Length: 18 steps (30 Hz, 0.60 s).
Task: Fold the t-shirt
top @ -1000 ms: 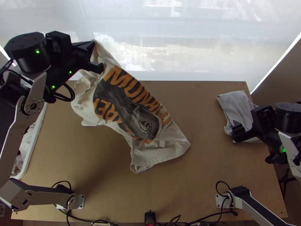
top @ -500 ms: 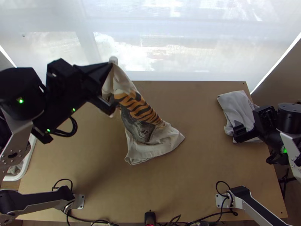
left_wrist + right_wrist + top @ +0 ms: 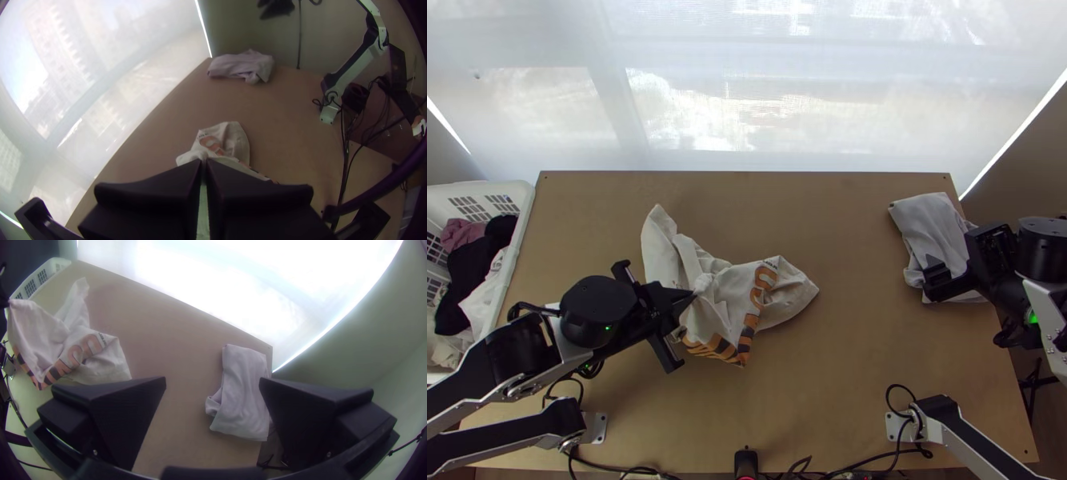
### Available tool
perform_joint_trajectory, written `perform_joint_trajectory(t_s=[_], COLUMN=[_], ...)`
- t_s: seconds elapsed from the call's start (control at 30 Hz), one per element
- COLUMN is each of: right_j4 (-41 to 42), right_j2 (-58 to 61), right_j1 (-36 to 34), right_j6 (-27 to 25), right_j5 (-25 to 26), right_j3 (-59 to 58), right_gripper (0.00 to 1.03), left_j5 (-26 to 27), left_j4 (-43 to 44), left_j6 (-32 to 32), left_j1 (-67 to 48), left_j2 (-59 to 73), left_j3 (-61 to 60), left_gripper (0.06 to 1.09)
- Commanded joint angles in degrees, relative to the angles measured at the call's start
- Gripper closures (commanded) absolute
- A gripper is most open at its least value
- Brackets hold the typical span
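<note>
In the top view, your left pincer (image 3: 693, 296) is closed on a pinch of the cream T-shirt (image 3: 721, 308), well inside its outline. From those fingertips one pale part runs toward the window screen (image 3: 779, 96); the rest lies bunched toward the middle of the table (image 3: 843, 384), its orange-and-black lettering facing up. To the outer side of that pincer you have the white laundry basket (image 3: 521, 208) with clothes in it. Your right pincer (image 3: 929, 280) sits well apart from the T-shirt, over part of a folded light-grey garment (image 3: 925, 220).

In the left wrist view, the left pincer (image 3: 203, 164) has its fingers brought together on the T-shirt. Some lettering shows just past the tips; the folded garment lies well beyond.

In the right wrist view, your right pincer (image 3: 213, 381) is spread wide, with the folded garment seen between its fingers. Off beyond one finger, the T-shirt slopes down from its raised, gripped peak.
</note>
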Motion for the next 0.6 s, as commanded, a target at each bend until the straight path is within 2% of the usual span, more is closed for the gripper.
perform_joint_trajectory(t_s=[0.0, 0.03, 0.07, 0.13, 0.4, 0.57], right_j4=[-0.1, -0.1, -0.1, -0.1, 0.6, 2.0], right_j2=[0.3, 0.5, 0.7, 1.3, 4.1, 5.8], right_j1=[0.4, 0.6, 0.9, 1.5, 4.1, 9.3], right_j6=[-0.5, -0.7, -0.7, -0.7, -1.4, -2.1], right_j5=[0.0, 0.0, 0.0, 0.1, 0.1, 0.0], right_j3=[0.1, 0.1, 0.2, 0.5, 1.0, 0.8], right_gripper=[0.05, 0.05, 0.05, 0.05, 0.05, 0.05], left_j5=[2.8, 2.8, 2.7, 2.6, 2.6, 4.2], left_j4=[-0.3, -0.8, -1.5, -3.0, -3.8, -2.5], left_j6=[-1.0, -0.9, -0.8, -0.9, -0.7, 0.1], left_j1=[-1.3, -0.9, -0.6, 0.8, 15.3, 29.1], left_j2=[-3.7, -3.6, -3.4, -3.0, -4.9, -4.9], left_j3=[-11.6, -10.9, -10.1, -8.3, -4.3, -6.7], left_gripper=[0.62, 0.39, 0.25, 0.12, 0.11, 0.11])
